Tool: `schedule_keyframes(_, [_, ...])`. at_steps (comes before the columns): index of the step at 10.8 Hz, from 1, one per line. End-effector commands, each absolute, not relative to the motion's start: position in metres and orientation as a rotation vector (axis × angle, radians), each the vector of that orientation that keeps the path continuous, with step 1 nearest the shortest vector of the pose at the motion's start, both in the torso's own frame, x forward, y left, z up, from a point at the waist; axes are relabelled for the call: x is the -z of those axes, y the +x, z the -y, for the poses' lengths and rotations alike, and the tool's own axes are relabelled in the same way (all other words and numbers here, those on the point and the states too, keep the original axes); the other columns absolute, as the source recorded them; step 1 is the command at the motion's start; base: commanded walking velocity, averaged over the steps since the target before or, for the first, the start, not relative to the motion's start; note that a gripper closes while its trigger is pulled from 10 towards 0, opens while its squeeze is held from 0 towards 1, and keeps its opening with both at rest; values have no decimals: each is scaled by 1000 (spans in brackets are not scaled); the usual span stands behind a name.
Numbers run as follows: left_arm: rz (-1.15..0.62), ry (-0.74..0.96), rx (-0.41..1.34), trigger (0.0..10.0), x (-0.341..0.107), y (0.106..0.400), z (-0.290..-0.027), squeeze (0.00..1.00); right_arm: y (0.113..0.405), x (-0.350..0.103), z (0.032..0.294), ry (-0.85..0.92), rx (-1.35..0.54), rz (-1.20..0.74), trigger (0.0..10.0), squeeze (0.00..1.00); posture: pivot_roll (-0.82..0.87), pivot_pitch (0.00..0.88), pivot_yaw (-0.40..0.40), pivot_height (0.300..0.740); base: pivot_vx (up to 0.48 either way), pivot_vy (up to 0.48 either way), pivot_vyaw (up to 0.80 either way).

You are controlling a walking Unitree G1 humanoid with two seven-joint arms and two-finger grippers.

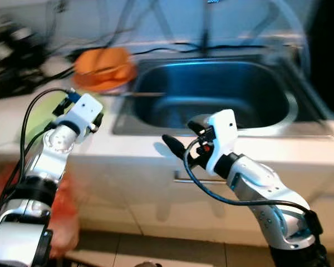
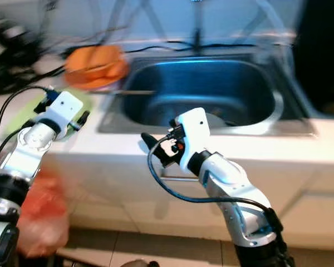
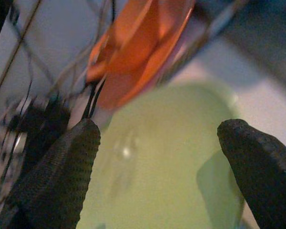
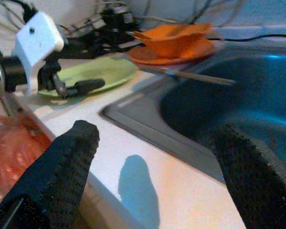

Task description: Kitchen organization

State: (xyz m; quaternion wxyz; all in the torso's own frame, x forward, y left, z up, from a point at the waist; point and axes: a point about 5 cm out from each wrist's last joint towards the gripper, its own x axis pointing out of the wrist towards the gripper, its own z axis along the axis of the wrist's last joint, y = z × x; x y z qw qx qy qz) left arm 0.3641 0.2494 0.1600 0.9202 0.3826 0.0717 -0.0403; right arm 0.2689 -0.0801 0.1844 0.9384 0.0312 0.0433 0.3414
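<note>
The robot stands at a white counter (image 1: 128, 147) with a steel sink (image 1: 211, 94) set into it, and the head views are smeared with blur. Its left hand (image 4: 78, 87) is stretched out over a pale green plate (image 4: 97, 71) that lies flat on the counter to the left of the sink; the two black fingers (image 3: 62, 171) stand apart with nothing between them, hovering just above the plate's surface, though I cannot tell whether they touch it. Just beyond the green plate, at the far left corner of the sink, sits a stack of orange dishes (image 1: 103, 68), a bowl-like piece resting on an orange plate. A thin stick-like utensil (image 4: 190, 75) reaches out from under the orange stack across the sink's rim and over the basin. The right hand (image 1: 175, 146) is held in front of the counter edge, near the front rim of the sink, its fingers (image 4: 62, 176) spread wide and empty, pointing leftwards toward the other arm. Inside the basin something pale and round (image 2: 214, 119) lies near the front wall, too blurred to name. Behind the counter on the far left is a tangle of black cables and dark gear (image 1: 14, 53). Down low on the left, beside the left arm, hangs something reddish-orange (image 2: 42, 214) like a bag, soft and blurred. The cabinet front under the sink carries a metal bar handle (image 1: 197, 180).
</note>
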Motion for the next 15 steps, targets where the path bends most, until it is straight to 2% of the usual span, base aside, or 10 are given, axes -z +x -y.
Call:
schedule_keyframes(1, [-149,798,89,10000,-164,364,-251,0,269,-183,80,66,-694,-93,10000,0,21,0,136,740,0,0,0])
schedule_keyframes(9, [-232,856,248,10000,-160,372,-244,0,266,-186,81,85,-656,-88,10000,0,2,0,167,740,0,0,0])
schedule_keyframes(12, [-265,817,221,10000,-154,374,-250,0,255,-186,79,108,-700,-102,10000,0,-14,0,163,740,0,0,0])
schedule_keyframes(15, [-282,862,207,10000,-149,374,-252,0,249,-189,79,108,-707,-105,10000,0,-39,0,157,740,0,0,0])
